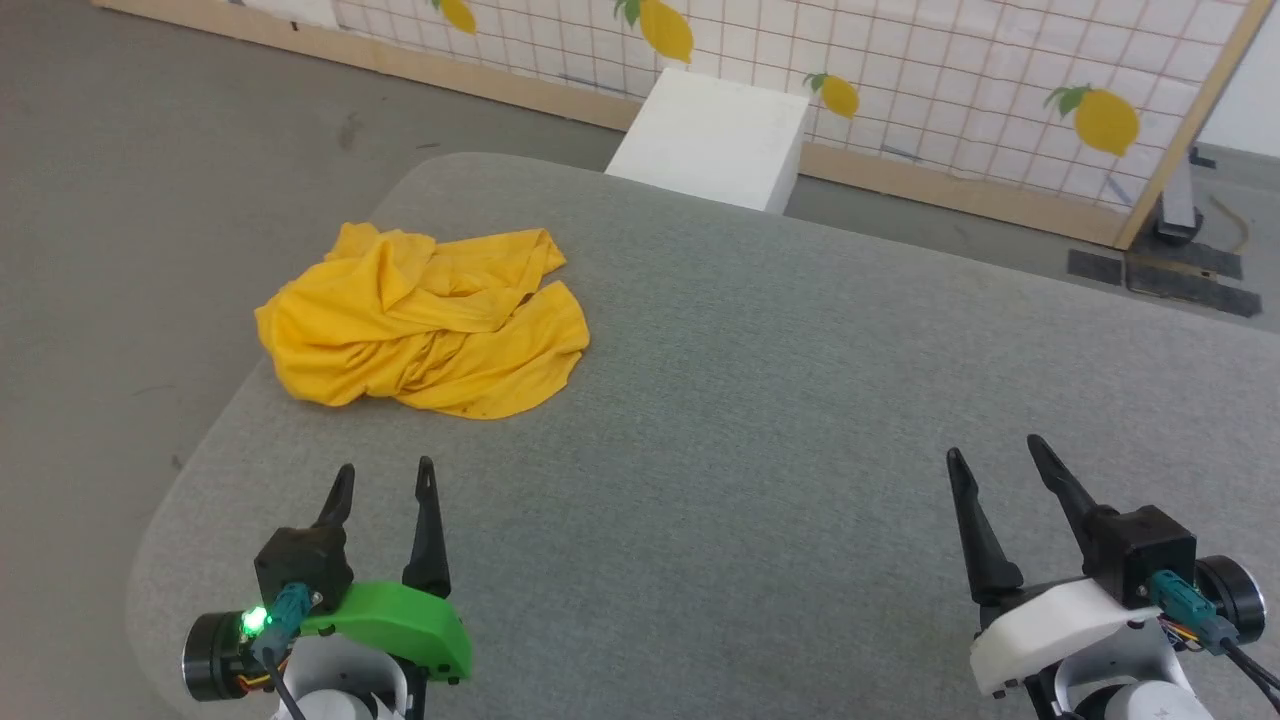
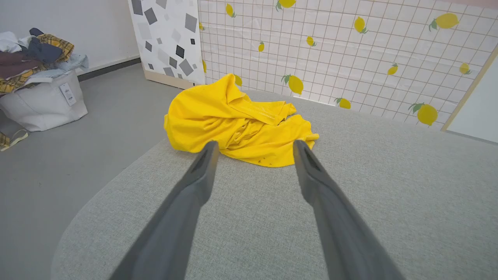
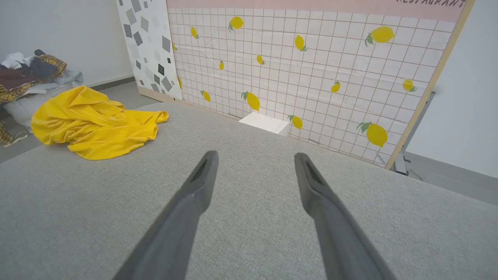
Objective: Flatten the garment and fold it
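Garment (image 1: 425, 320) — a bright yellow T-shirt — lies in a crumpled heap on the far left part of the grey bench (image 1: 750, 400); its left side reaches the bench's rounded edge and seems to hang slightly over it toward the floor (image 1: 100, 200); folds and a stitched hem show on top, and I cannot make out which part is collar or sleeve. Left gripper (image 1: 385, 466) hovers low over the bench just short of the heap, its two dark fingers spread wide with nothing between them; in the left wrist view the left gripper (image 2: 255, 143) points straight at the near edge of the garment (image 2: 237, 124), apart from it. Right gripper (image 1: 994, 448) stands well away on the right side of the bench, likewise wide open and empty; from the right wrist view the right gripper (image 3: 255, 154) aims at bare cloth-covered bench, with the garment (image 3: 93, 124) off to its left. Judging by this, the task is at its very start — nothing flattened, nothing folded; the step in hand is the approach for a first grasp. The next move probably calls for the left gripper to reach forward and pinch a clear outer edge of the heap, and for the right to cross over and take a second point, so the shirt can be dragged to the middle and spread; a pinch through several layers would only move the bundle whole.
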